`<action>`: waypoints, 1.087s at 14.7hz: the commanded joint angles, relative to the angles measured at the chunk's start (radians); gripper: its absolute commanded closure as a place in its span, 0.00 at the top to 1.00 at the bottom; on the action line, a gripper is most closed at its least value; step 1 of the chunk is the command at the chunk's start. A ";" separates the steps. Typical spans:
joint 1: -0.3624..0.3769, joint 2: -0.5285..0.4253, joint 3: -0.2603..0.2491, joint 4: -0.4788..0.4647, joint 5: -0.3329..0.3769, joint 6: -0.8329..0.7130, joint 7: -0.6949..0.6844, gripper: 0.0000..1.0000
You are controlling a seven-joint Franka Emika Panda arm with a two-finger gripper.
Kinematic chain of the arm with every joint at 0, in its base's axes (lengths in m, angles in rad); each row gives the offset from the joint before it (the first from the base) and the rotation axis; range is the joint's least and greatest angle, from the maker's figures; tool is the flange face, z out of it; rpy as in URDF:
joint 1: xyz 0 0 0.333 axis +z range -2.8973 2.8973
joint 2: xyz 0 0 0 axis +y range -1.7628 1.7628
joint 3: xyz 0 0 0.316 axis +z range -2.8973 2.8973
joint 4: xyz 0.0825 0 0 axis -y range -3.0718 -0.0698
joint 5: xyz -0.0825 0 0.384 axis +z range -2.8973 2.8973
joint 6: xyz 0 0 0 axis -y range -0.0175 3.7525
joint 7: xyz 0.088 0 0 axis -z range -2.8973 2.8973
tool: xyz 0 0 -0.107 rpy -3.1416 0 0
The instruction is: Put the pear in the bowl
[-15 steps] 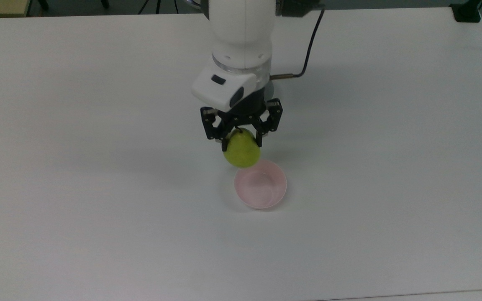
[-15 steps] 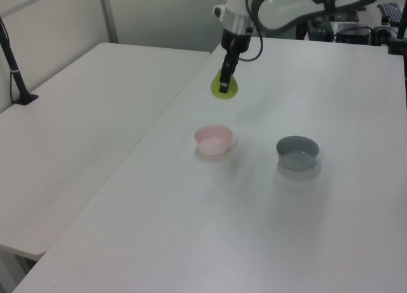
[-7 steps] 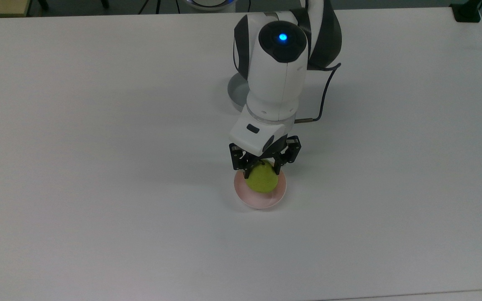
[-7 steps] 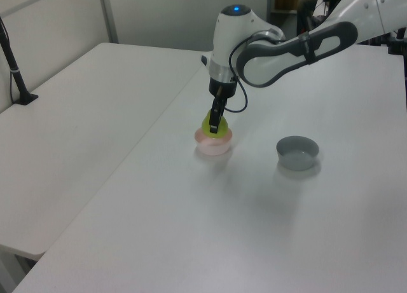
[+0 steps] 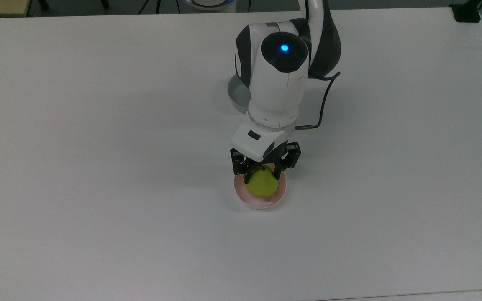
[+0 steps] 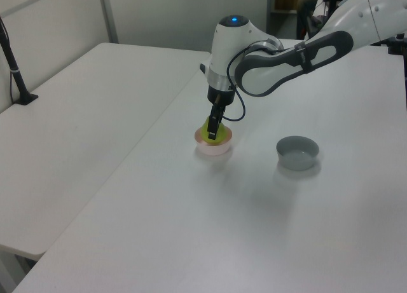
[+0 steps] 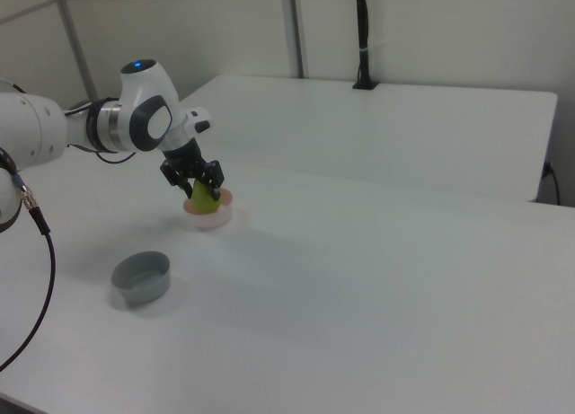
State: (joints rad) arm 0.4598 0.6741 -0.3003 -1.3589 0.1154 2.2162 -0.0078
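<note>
The yellow-green pear sits low inside the pale pink bowl near the middle of the white table. My gripper points straight down over the bowl, its black fingers opening around the pear's upper part. In the left view the pear shows just above the bowl's rim, with the gripper in front of it. In the right view the gripper is letting go of the pear in the bowl.
A grey straight-sided bowl stands apart from the pink one, toward the left view's right; it is at the right view's lower left and partly under the arm in the top view. A black post stands on the adjoining table.
The arm carried the pear from above the table beside the bowl to over the bowl, then lowered it into the bowl. The fingers are opening around the pear.
</note>
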 commanded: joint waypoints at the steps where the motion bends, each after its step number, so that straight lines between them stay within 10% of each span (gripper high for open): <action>1: 0.013 0.016 -0.019 0.021 0.007 0.013 0.022 1.00; 10: -0.022 -0.128 -0.023 0.006 0.007 -0.097 0.040 1.00; 16: -0.192 -0.330 0.044 -0.014 0.006 -0.350 0.041 1.00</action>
State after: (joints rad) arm 0.3604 0.4743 -0.3185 -1.3267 0.1153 1.9987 0.0247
